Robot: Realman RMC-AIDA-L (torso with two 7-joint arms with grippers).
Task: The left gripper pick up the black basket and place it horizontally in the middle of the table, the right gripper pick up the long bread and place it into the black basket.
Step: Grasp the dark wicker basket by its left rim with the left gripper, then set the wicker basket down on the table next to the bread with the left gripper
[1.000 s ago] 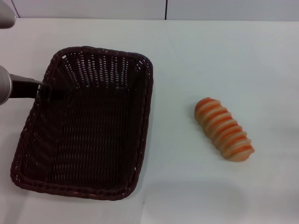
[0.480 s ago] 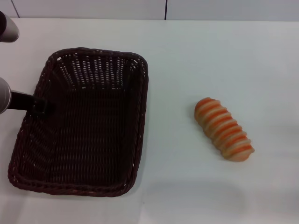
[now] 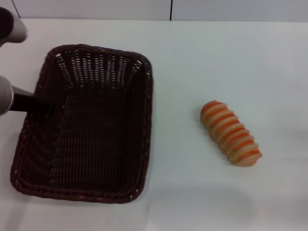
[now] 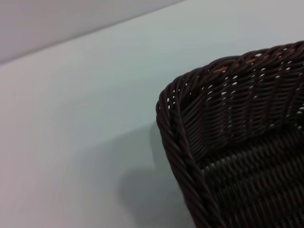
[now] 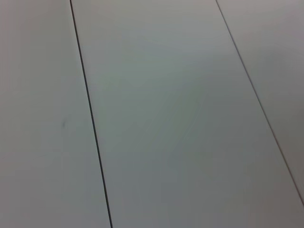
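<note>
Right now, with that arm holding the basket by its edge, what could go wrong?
The left gripper sits at one long side of the black basket, so an off-centre hold might let it tilt, slip or twist as it moves. The basket's long axis runs away from the robot, not across the table, so it may end up set down the wrong way. The long bread lies loose to the right; a wide swing could knock it.

Head view looks forward and down from above on the table (image 3: 216, 62), taking in the whole basket (image 3: 86, 130) and the bread (image 3: 231, 134). Left wrist view sits close at one basket (image 4: 237, 142) corner, shared with head view. Right wrist view faces only pale seamed panels.
</note>
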